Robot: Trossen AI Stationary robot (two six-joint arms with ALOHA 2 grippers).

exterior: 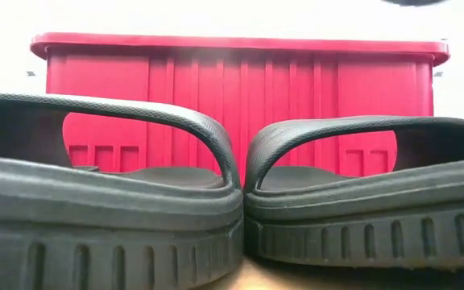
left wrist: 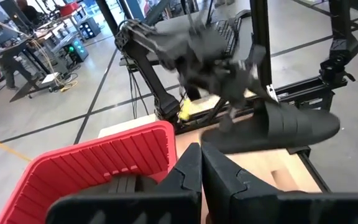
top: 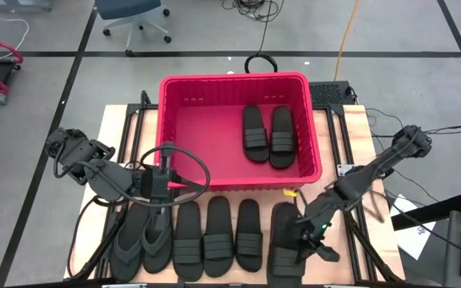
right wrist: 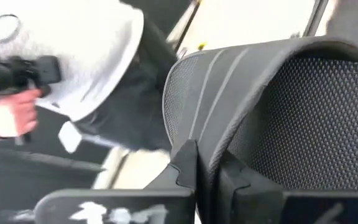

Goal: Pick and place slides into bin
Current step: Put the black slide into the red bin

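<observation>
The red bin (top: 174,120) stands at the table's middle and far side, with two black band slides (top: 268,134) lying on its floor. My right gripper (top: 301,232) is shut on a black band slide (top: 282,244) at the near right; the left wrist view also shows this slide (left wrist: 291,127). Two flip-flops (top: 141,240) and three band slides (top: 217,238) lie in a row, soles down, along the near edge. My left gripper (top: 166,180) is shut and empty, just outside the bin's near wall at the left. My right gripper pinches the slide's ribbed band strap at its edge (right wrist: 211,140) between its two fingers, one finger on the outer face and one on the inner side. The left wrist view shows the slide lifted clear of the table, roughly level.
The low view looks past two slides (exterior: 103,201) right in front of it, to the bin's near wall (exterior: 240,89). A black cable loop (top: 184,172) lies by my left gripper. A person in a white shirt (right wrist: 98,56) stands beyond the table.
</observation>
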